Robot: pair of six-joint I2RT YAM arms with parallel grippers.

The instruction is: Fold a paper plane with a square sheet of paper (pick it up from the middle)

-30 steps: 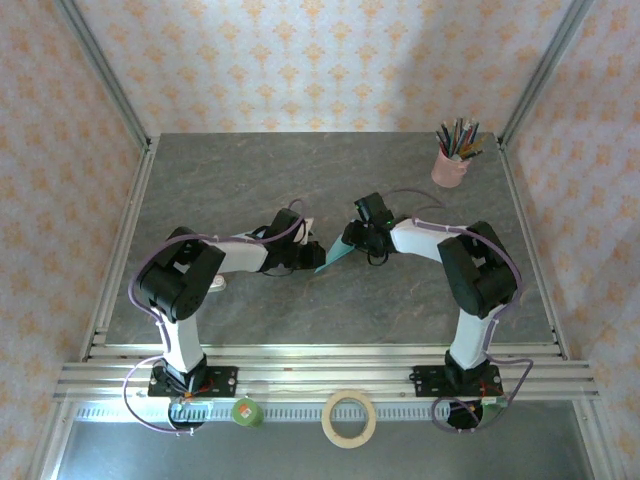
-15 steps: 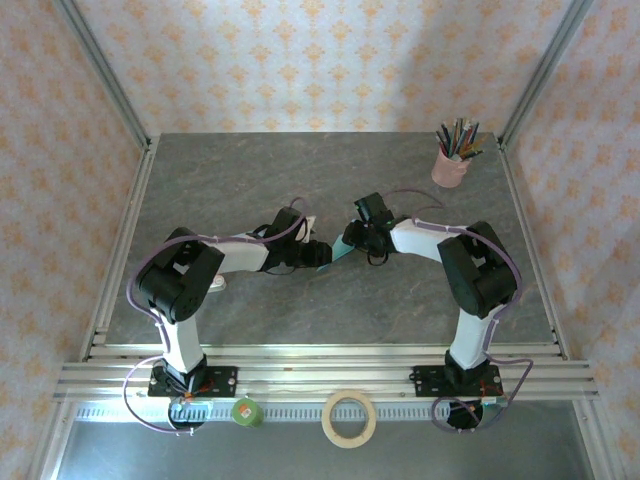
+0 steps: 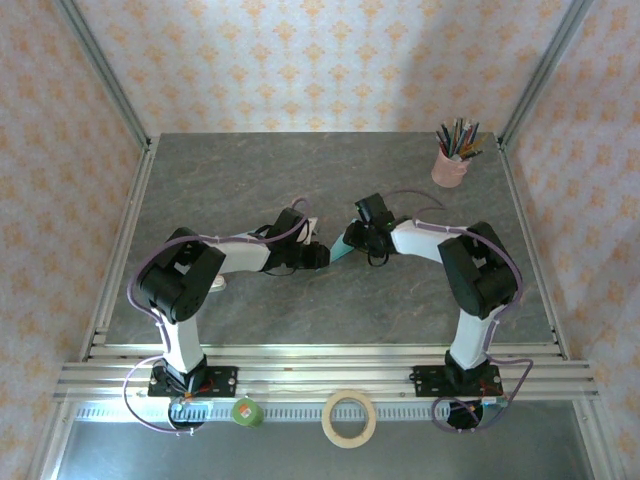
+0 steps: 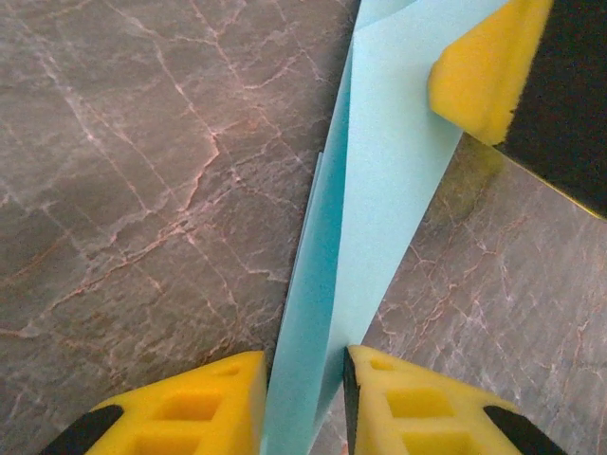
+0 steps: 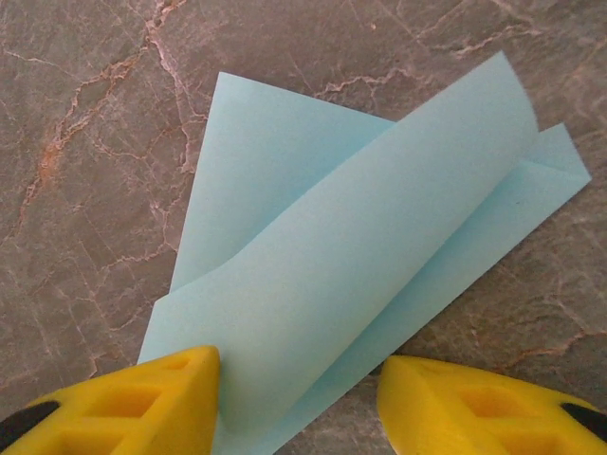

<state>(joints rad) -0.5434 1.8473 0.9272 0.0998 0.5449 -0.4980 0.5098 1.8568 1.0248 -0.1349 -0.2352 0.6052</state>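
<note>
The square sheet of paper (image 3: 341, 250) is light turquoise and folded into a narrow, layered shape, lying at the table's centre between my two grippers. In the left wrist view a tall strip of paper (image 4: 379, 190) stands between the yellow fingers of my left gripper (image 4: 303, 365), which is partly open. My right gripper (image 5: 299, 365) is open and straddles the wider end of the paper (image 5: 360, 246), where a loose flap curls up. Its left finger (image 5: 142, 398) touches the paper; the other is apart. One right-gripper pad (image 4: 484, 66) rests on the strip. The paper plane is still being folded.
A pink cup of pencils (image 3: 450, 165) stands at the back right of the grey marble table (image 3: 250, 180). A tape roll (image 3: 349, 418) and a small green object (image 3: 246, 411) sit on the rail in front of the arm bases. Metal frame posts edge the table.
My left gripper has opened a little around the strip. Less paper shows from above. The right arm has barely moved.
</note>
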